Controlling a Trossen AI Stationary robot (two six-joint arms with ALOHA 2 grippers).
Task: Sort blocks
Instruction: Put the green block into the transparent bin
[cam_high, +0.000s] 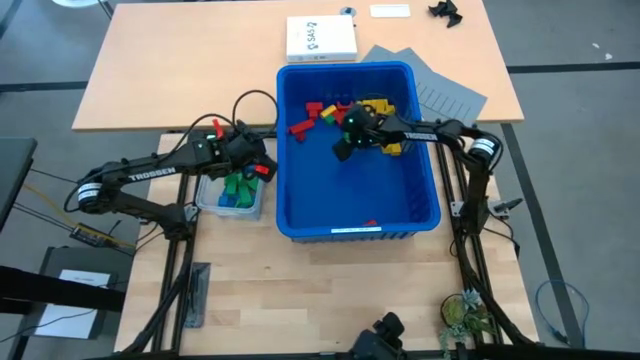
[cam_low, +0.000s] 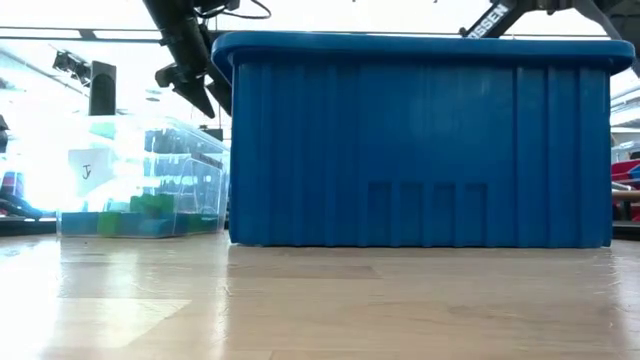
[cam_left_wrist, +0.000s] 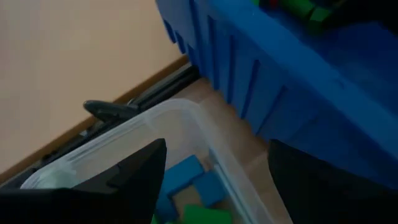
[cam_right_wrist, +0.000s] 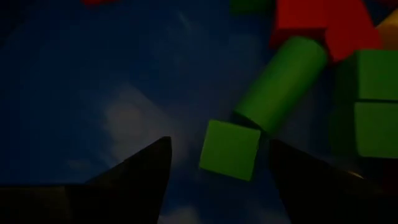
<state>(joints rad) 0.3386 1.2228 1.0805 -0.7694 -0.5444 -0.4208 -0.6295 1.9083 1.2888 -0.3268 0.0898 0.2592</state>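
The large blue bin (cam_high: 425, 205) stands mid-table with a heap of red, yellow and green blocks (cam_high: 325, 112) at its far end. My right gripper (cam_high: 343, 150) is open inside the bin, pointing down. In the right wrist view a small green cube (cam_right_wrist: 229, 150) lies on the bin floor between my right gripper's fingers (cam_right_wrist: 219, 146), apart from both. A green cylinder (cam_right_wrist: 281, 84) lies beside it. The small clear tub (cam_high: 208, 200) left of the bin holds green and blue blocks (cam_left_wrist: 189, 177). My left gripper (cam_left_wrist: 214, 168) is open and empty above the tub (cam_low: 195, 85).
A white box (cam_high: 322, 38) and grey sheets of paper (cam_high: 445, 90) lie behind the bin on the far table. The tub's rim (cam_left_wrist: 186, 112) stands close to the bin's ribbed left wall (cam_left_wrist: 261, 93). Bare wood lies in front of the bin (cam_low: 320, 300).
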